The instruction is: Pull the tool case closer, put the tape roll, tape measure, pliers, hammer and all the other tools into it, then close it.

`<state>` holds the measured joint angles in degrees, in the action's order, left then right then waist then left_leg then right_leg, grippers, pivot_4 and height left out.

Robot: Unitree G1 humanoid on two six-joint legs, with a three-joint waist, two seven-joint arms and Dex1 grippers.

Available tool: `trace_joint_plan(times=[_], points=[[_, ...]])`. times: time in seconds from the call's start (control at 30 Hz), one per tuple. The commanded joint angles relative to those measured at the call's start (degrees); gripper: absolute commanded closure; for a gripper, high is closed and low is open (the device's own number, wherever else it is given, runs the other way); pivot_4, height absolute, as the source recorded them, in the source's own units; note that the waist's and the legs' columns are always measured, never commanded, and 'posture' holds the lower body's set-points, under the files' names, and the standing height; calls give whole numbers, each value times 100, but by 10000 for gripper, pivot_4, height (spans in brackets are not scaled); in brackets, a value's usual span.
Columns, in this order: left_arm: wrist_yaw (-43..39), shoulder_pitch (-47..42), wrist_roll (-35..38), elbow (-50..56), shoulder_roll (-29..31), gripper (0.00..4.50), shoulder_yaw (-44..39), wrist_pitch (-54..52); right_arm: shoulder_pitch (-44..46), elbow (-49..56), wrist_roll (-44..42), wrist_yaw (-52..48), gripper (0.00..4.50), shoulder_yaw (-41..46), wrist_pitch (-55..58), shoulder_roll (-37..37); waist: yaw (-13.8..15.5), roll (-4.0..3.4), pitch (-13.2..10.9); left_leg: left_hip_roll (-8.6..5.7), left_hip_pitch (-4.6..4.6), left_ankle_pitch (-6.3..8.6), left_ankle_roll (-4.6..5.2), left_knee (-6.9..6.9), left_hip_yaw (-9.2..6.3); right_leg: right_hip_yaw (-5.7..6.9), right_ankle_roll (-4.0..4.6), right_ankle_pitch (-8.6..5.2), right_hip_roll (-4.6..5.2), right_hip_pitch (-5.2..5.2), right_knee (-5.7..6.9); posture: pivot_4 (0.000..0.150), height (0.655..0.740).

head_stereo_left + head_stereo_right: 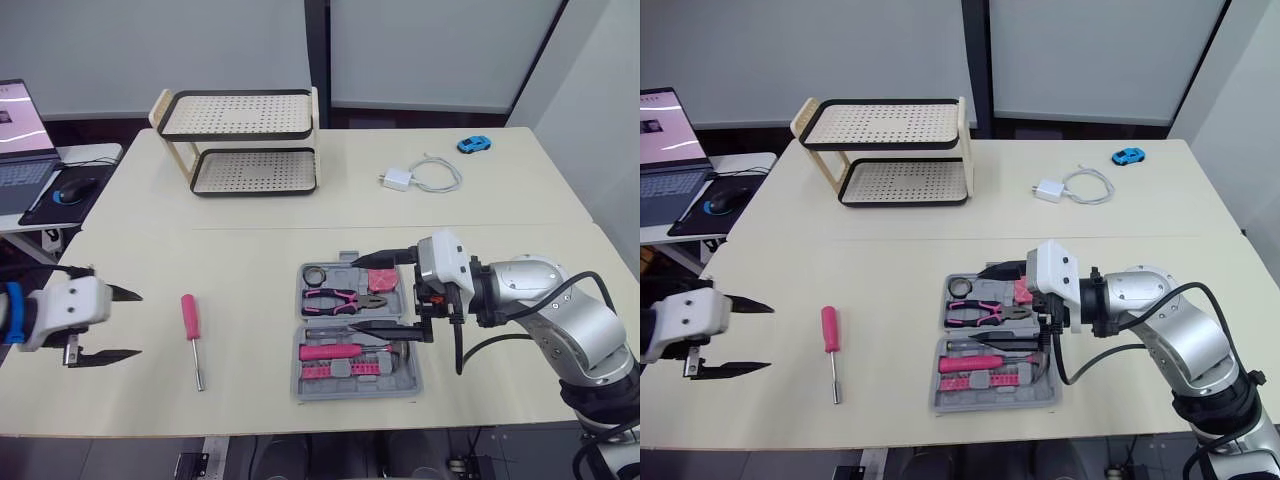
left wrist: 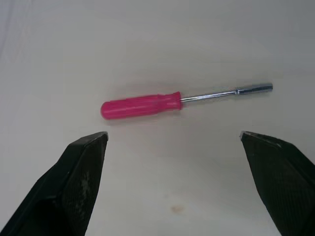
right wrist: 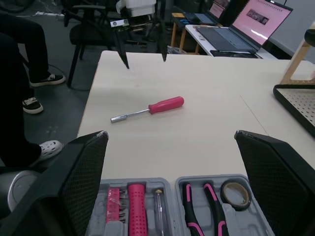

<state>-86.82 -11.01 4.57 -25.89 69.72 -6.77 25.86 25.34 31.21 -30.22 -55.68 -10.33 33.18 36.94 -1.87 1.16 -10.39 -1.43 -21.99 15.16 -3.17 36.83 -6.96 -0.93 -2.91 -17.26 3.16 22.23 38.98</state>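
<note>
Two pale table tops meet at a seam to form one cream table [image 1: 500, 200] in a room with grey walls. At its far side stand a two-tier rack [image 1: 245, 140], a white charger [image 1: 397, 179] with its cable [image 1: 440, 175], and a small blue toy car [image 1: 474, 144]. On a side desk at the robot's left are an open laptop [image 1: 20, 140] and a mouse [image 1: 75, 189]. In the right wrist view, a person's dark trouser legs and shoes [image 3: 19, 73] are beside the table's end.

The grey tool case [image 1: 355, 392] lies open near the front edge, right of centre. In it are the tape roll [image 1: 316, 274], the pliers [image 1: 345, 299], a pink tape measure [image 1: 1021, 291] and the pink-handled hammer [image 1: 335, 351], with other small tools. A pink screwdriver [image 1: 192, 325] lies on the bare table left of the case, apart from it.

The right gripper [image 1: 353, 295] hangs over the case from the case's right side. Its fingers point left and are spread wide, with nothing between them. No fingertip touches the case.

The left gripper [image 1: 138, 324] hovers near the left front edge, just beside the screwdriver. It is spread wide, empty, and points toward the screwdriver.
</note>
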Motion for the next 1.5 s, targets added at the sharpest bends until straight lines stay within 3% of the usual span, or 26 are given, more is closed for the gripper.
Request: trace_joint_plan(times=[0.03,0.33,0.5,0.63,0.73,1.07,1.1,1.3,1.37,1.5], points=[[-67,-848,-969,-880,-94,0,921,1603,-100,292,8,263,809,103,88,8,-13,0,0,5,-1,0,0,0,1,1,1,0,-4,3,1,1500,7400],[1147,-2538,-2640,-2699,-823,0,2385,3433,-518,809,-116,627,809,261,432,224,-6,9,-1,4,-4,1,1,9,-5,7,0,1,-6,3,8,1500,7400],[2109,-3130,-3629,-3275,-1030,0,3011,3731,-626,1000,-230,753,809,371,610,286,-8,11,0,1,-3,0,1,11,-6,7,0,1,-5,0,10,1500,7400],[2590,-3335,-3990,-3493,-1202,0,3344,3921,-658,1088,-302,785,809,420,718,364,-12,12,1,1,-4,0,1,12,-7,8,-1,1,-5,0,10,1500,7400],[2821,-3333,-4153,-3555,-1240,5671,3550,4094,-589,1063,-336,794,0,434,759,397,-17,8,2,1,-1,0,1,11,-6,6,-1,1,-5,0,11,1500,7400],[3573,-3524,-4816,-3844,-1288,37173,4008,3942,-485,1007,-434,740,0,449,800,478,11,-47,35,-4,13,-1,2,14,-9,8,-1,1,-4,-18,18,1500,7400],[3629,-3533,-4844,-3869,-1302,39322,4033,3926,-465,983,-440,719,0,448,791,489,11,-52,38,-4,14,-1,2,14,-9,8,-1,1,-4,-18,18,1500,7400],[3357,-3468,-4400,-3979,-1299,39335,3865,3770,-382,914,-453,619,0,449,757,524,8,-70,48,-4,15,-1,3,14,-9,7,-1,1,-4,-18,21,1500,7400],[2992,-3429,-4043,-3937,-1249,39335,3715,3591,-395,918,-455,602,0,461,744,538,4,-70,48,-3,14,-1,3,14,-10,9,-1,1,-5,-17,22,1500,7400],[1726,-3118,-2532,-3294,-1092,39335,3032,2728,-383,915,-446,586,0,452,731,530,-15,-55,39,0,6,-1,2,15,-10,11,-1,1,-6,-11,21,1500,7400]])
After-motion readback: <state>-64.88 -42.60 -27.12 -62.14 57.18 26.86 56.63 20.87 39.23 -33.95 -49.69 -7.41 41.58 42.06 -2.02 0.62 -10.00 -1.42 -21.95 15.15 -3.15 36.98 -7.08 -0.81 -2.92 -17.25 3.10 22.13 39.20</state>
